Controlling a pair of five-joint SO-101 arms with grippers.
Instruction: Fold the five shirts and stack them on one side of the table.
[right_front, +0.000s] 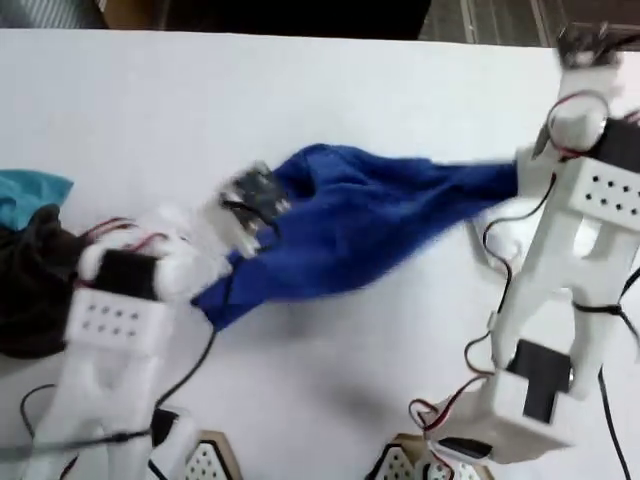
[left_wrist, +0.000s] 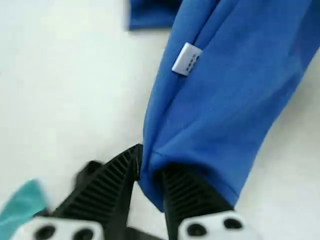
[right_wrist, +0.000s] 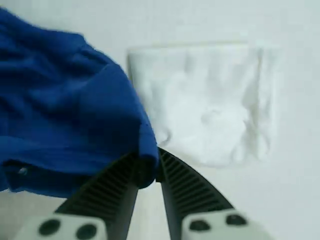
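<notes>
High view: the blue shirt (right_front: 360, 225) was stretched across the middle of the table (right_front: 300, 90) between the left gripper (right_front: 250, 205) and the right gripper (right_front: 522, 178). A dark garment (right_front: 35, 290) and a teal cloth (right_front: 30, 192) lay at the left edge.

Left wrist view: the jaws were clamped on the blue shirt's edge.

Right wrist view: the jaws pinched another edge, apparently a hem. A folded white shirt (right_wrist: 200, 100) lay just beyond.

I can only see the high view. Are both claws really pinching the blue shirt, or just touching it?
Observer: The left wrist view shows the left claw shut on an edge of the blue shirt.
Operator: And the other one?
Observer: The right claw is shut on another edge of it.
Operator: Is anything hiding by that arm?
Observer: A folded white shirt lies flat just beyond the right claw.
</notes>
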